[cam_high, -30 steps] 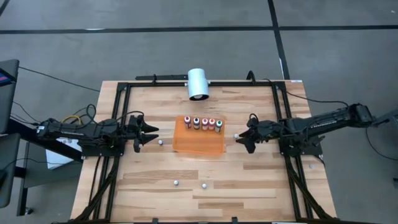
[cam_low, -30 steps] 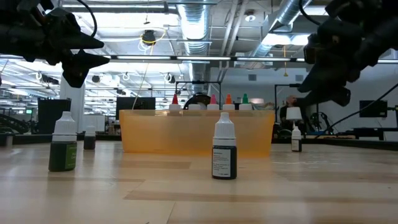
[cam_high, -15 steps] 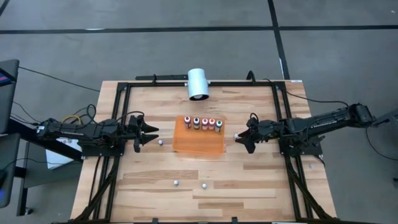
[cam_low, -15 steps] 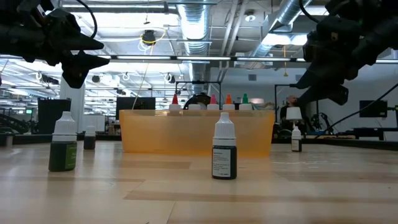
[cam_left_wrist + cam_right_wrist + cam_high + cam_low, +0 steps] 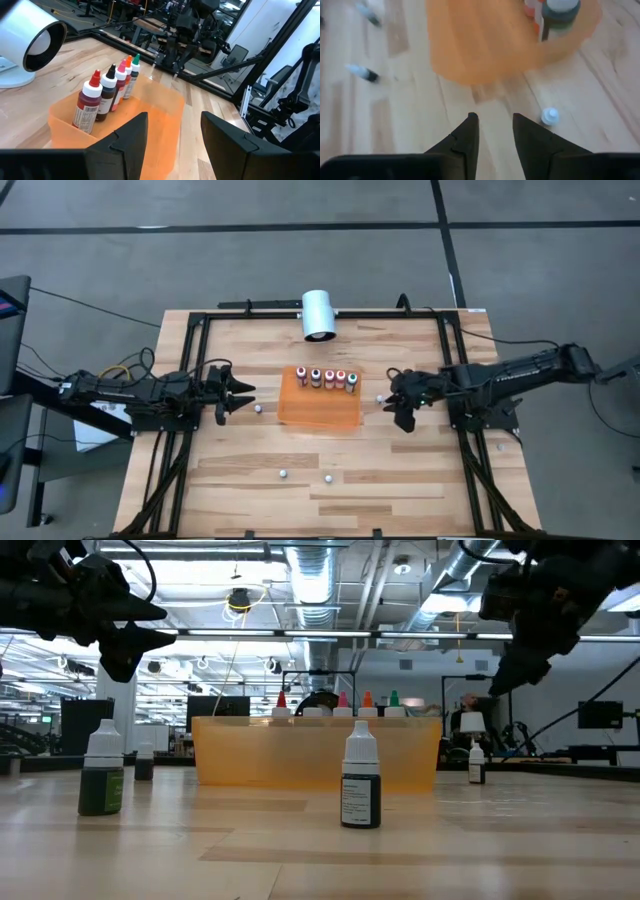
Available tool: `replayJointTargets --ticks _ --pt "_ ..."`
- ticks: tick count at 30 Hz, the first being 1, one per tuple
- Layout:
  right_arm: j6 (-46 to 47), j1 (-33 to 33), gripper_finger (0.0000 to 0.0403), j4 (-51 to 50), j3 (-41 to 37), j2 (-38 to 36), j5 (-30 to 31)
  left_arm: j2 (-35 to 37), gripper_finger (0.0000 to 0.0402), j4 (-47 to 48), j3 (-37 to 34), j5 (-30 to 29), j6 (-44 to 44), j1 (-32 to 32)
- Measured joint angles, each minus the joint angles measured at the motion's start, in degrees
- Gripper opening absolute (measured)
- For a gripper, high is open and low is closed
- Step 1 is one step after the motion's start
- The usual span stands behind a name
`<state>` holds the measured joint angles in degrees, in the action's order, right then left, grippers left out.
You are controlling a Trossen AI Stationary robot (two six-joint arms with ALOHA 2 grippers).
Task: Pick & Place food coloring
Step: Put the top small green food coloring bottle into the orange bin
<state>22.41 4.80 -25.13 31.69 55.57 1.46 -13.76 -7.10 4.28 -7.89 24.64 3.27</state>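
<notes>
The food coloring bottles point(image 5: 326, 378) stand upright in a row along the far wall of the orange tray point(image 5: 318, 412); they are tiny, with pale or coloured caps point(image 5: 108, 86). Several more tiny bottles stand loose on the table: one point(image 5: 258, 408) left of the tray, one point(image 5: 380, 397) right of it, a green one point(image 5: 102, 775) and a dark one point(image 5: 361, 786) near the front. My left gripper point(image 5: 246, 392) hovers open left of the tray. My right gripper point(image 5: 396, 402) is open, pointing down beside the right loose bottle point(image 5: 549, 116).
A large white cylinder point(image 5: 319, 314) lies at the table's far edge behind the tray. Black frame rails point(image 5: 190, 380) run along the table's left, right and far sides. Bare wood lies between the tray and the two front bottles.
My right gripper has tipped its fingers down toward the table and risen a little, staying beside the loose bottle right of the tray. The left arm and all bottles have kept still.
</notes>
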Motion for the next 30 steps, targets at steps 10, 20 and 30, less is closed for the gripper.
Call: replayJointTargets --ticks 10,20,30 --pt "-3.35 -1.99 0.0121 -4.48 4.15 12.92 1.53 0.0 0.0176 0.61 0.01 0.01 -0.03 0.0" --pt "-7.45 -6.75 0.0174 -4.76 7.35 19.93 1.66 0.0 0.0176 1.86 0.01 0.01 -0.02 0.0" --pt "-8.05 -9.6 0.0199 -4.82 7.51 22.59 1.58 0.0 0.0176 2.17 0.01 0.01 -0.19 0.02"
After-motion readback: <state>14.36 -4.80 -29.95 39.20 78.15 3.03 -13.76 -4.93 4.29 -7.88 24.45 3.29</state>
